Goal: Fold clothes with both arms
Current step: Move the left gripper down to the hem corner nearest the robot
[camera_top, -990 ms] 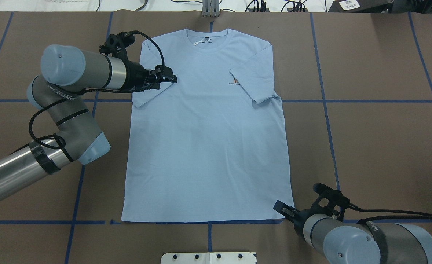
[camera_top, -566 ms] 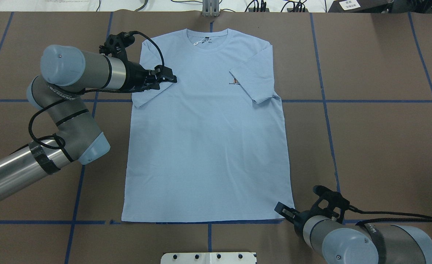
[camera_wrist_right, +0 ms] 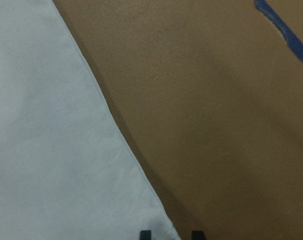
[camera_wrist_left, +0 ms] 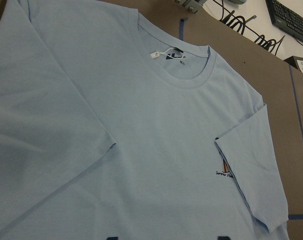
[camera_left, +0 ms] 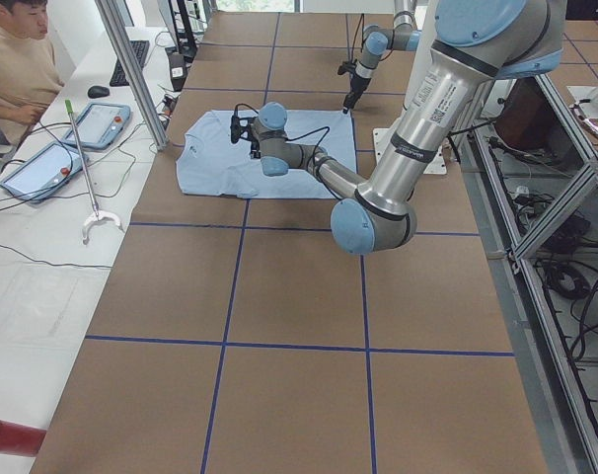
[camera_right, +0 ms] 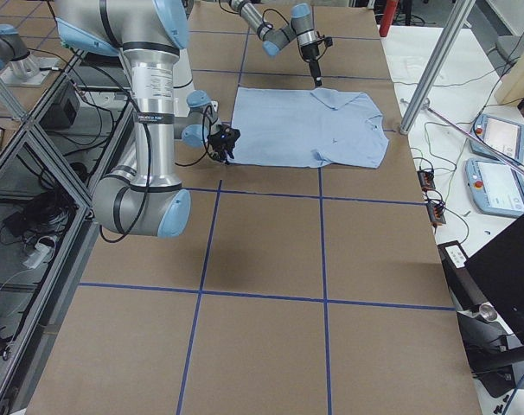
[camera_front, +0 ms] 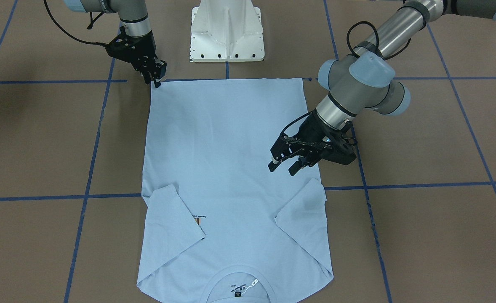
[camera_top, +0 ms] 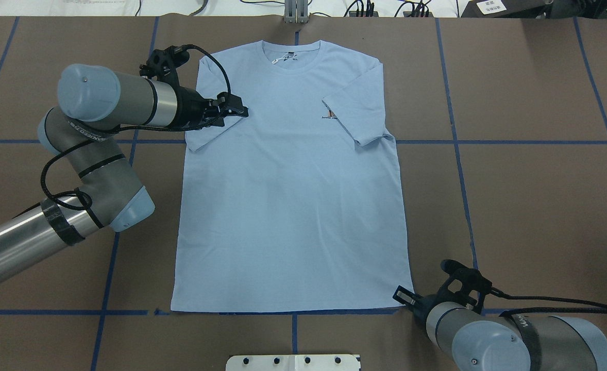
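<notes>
The light blue T-shirt (camera_top: pixel 293 196) lies flat on the brown table, neck away from the robot, both sleeves folded inward. The right sleeve partly covers the palm-tree print (camera_top: pixel 330 114). The white neck tag (camera_front: pixel 244 287) shows in the collar. My left gripper (camera_top: pixel 239 111) is open and empty, hovering well above the shirt; it shows in the front view too (camera_front: pixel 281 169). My right gripper (camera_top: pixel 399 296) is down at the shirt's hem corner on my right. In the right wrist view its fingertips (camera_wrist_right: pixel 145 234) stand a little apart on either side of that corner (camera_wrist_right: pixel 161 225).
The white pedestal base (camera_front: pixel 227 33) stands just behind the hem. Blue tape lines (camera_top: pixel 489 141) cross the table. A metal post (camera_top: pixel 296 13) stands beyond the collar. An operator (camera_left: pixel 13 59) sits with tablets (camera_left: pixel 97 123) past the table's far edge.
My right gripper has shifted slightly right and back along the hem corner. The left arm has barely moved, and the shirt lies as before.
</notes>
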Available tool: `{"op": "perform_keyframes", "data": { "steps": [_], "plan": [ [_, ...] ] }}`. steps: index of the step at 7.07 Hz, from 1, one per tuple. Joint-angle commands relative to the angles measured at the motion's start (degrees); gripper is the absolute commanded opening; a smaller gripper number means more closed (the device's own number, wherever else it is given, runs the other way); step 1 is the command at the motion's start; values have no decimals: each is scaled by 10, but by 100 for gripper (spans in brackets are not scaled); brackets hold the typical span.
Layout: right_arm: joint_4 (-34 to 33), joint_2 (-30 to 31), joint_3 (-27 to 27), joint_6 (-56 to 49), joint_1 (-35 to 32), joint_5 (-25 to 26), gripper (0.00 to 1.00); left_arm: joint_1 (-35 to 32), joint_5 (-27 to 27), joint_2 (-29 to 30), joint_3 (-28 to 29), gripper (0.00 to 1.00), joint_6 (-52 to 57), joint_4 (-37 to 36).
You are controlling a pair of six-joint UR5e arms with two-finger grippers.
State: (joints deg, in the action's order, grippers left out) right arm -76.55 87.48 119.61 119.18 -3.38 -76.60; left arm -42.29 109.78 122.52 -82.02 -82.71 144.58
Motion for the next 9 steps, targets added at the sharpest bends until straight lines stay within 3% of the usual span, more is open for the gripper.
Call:
{"op": "perform_keyframes", "data": {
  "steps": [1, 3, 5, 6, 7, 8, 9],
  "plan": [
    [0, -4, 1, 0, 0, 2, 0, -1, 0, 0, 0, 73, 0, 0],
    [0, -6, 6, 0, -3, 2, 0, 9, 0, -22, -29, 73, -51, -2],
    [1, -6, 11, 0, -3, 1, 0, 87, -37, -113, -218, 77, -68, -148],
    [1, -6, 11, -1, -2, 1, 0, 136, -76, -171, -294, 77, -78, -192],
    [1, -6, 12, -1, -2, 1, 0, 183, -102, -257, -340, 77, -111, -192],
    [2, -7, 13, -3, -4, 0, 0, 231, -153, -288, -356, 77, -122, -198],
    [2, -12, 13, -5, -7, -4, 0, 259, -159, -287, -358, 76, -172, -234]
  ]
}}
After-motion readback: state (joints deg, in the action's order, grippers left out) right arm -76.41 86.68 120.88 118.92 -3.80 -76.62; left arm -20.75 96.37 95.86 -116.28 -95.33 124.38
